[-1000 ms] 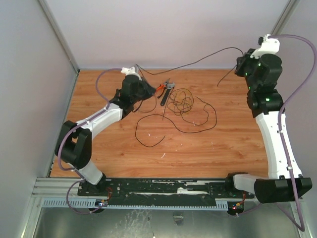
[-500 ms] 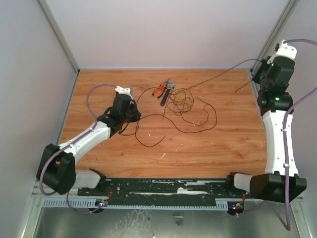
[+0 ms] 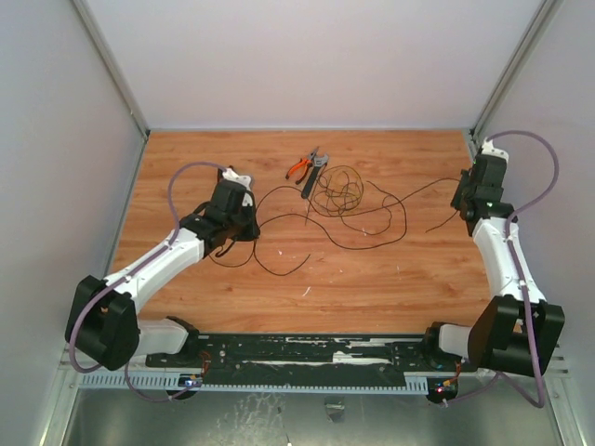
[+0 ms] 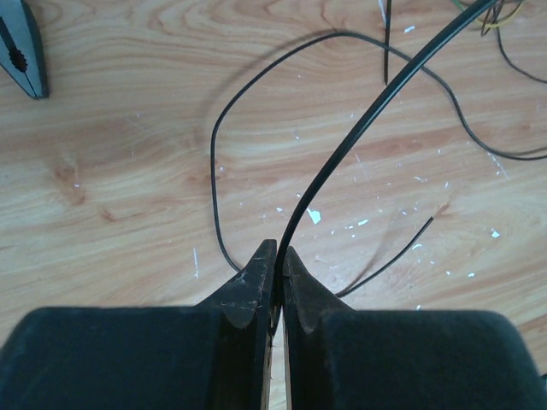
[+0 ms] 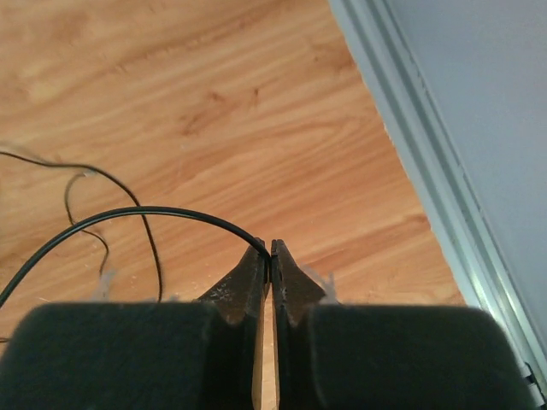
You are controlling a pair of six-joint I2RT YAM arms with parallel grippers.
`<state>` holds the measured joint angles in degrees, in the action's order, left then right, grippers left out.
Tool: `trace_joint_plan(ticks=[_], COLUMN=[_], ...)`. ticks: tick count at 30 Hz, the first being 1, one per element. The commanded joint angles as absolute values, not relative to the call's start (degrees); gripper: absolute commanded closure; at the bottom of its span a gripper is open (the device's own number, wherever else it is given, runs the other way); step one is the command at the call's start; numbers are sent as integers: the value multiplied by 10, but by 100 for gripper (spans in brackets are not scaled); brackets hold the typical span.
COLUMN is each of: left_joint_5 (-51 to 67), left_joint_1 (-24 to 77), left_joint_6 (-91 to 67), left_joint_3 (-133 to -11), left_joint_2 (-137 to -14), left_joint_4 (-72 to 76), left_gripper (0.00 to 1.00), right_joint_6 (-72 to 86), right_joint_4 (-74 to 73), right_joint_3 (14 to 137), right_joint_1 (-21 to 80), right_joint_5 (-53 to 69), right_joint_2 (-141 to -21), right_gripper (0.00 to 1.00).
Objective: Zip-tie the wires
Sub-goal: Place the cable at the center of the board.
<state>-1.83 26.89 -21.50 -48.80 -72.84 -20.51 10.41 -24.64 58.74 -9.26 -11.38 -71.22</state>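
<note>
The surface (image 3: pixel 418 279) is wood-grain, smooth with a soft sheen, flecked with white chips. The wires (image 3: pixel 339 192) are smooth, slightly glossy black. The left pincer (image 4: pixel 275 260) and right pincer (image 5: pixel 269 256) look like matt black plastic, scuffed at the tips

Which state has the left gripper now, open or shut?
Shut. In the left wrist view the left gripper has its fingertips almost together, pinching one black strand of the wires.

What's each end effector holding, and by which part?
The wires. The left end effector and the right end effector each pinch one strand between their fingertips.
</note>
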Motion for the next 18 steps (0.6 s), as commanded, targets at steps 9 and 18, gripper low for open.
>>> trace_joint_plan(ticks=[9,18], left_joint_5=[22,-16], left_joint_1=[300,336], left_joint_6=[-221,-223], left_joint_3=[-495,-514], left_joint_2=[-780,-851], left_joint_4=[-192,-189], left_gripper=[84,80], right_joint_6=[129,136], right_joint_4=[-159,-134], right_joint_3=[497,486], right_joint_1=[-97,-97], right_joint_5=[-109,-97], right_joint_2=[-777,-830], right_gripper=[100,100])
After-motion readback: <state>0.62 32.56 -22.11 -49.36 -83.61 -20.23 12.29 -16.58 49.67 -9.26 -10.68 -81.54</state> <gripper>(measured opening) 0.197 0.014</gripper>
